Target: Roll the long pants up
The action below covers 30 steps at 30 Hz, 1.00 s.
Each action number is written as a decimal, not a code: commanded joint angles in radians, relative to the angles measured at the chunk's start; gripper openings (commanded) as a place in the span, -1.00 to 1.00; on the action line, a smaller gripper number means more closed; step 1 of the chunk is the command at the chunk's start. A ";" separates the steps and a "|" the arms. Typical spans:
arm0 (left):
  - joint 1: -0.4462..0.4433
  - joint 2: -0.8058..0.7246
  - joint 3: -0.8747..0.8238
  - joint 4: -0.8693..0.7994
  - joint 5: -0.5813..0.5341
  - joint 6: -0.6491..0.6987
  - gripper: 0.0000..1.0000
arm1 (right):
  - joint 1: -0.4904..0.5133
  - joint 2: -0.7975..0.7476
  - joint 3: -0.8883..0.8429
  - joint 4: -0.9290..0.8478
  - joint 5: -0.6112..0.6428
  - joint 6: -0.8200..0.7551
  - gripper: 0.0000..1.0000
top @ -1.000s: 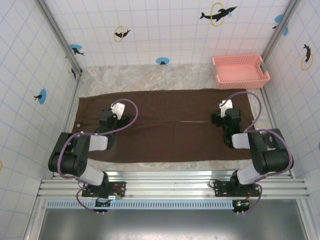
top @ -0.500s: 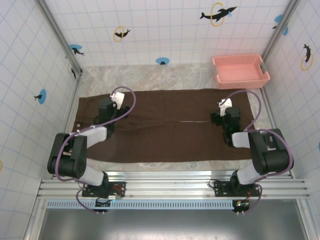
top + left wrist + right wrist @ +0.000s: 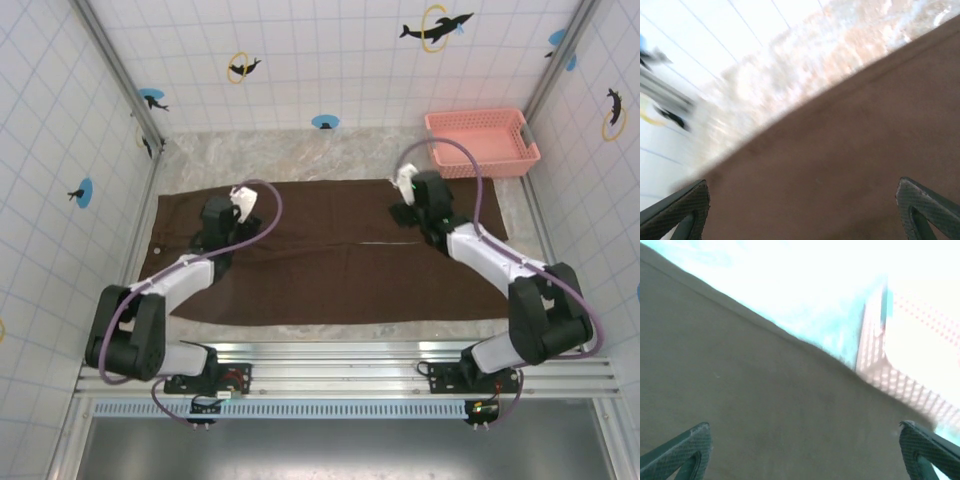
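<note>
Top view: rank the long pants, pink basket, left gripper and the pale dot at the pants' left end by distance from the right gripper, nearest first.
1. The long pants: directly under the right gripper, near their far edge.
2. The pink basket: far right corner.
3. The left gripper: across the pants, on the left.
4. The pale dot: pants' left end.

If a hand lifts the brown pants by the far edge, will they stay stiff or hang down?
Probably floppy: the long pants lie flat like soft cloth, so a lifted edge would likely sag. Pushed, they may bunch rather than slide, being spread wide.
</note>
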 commanded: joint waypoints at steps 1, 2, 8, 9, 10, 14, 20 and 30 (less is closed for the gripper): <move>-0.027 -0.030 0.187 -0.266 -0.402 0.354 0.94 | 0.151 -0.004 0.142 -0.679 0.092 -0.158 0.92; -0.015 -0.009 0.242 -0.346 -0.479 0.411 0.90 | 0.194 -0.002 0.159 -0.759 0.101 -0.145 0.88; -0.016 -0.187 0.263 -0.688 -0.428 0.539 0.73 | 0.353 -0.126 0.095 -0.963 -0.051 -0.034 0.78; -0.033 -0.234 0.245 -0.733 -0.415 0.538 0.75 | 0.369 -0.131 0.121 -0.996 -0.065 -0.014 0.80; -0.042 -0.264 0.238 -0.808 -0.389 0.528 0.77 | 0.384 -0.129 0.136 -1.013 -0.052 -0.008 0.81; -0.065 -0.334 0.256 -1.156 -0.366 0.420 0.74 | 0.412 -0.067 0.165 -1.103 -0.113 -0.001 0.77; -0.065 -0.419 0.218 -1.391 -0.378 0.301 0.73 | 0.507 0.040 0.215 -1.154 -0.149 0.048 0.73; -0.076 -0.618 0.101 -1.553 -0.305 0.335 0.66 | 0.493 0.195 0.122 -1.025 -0.271 0.145 0.65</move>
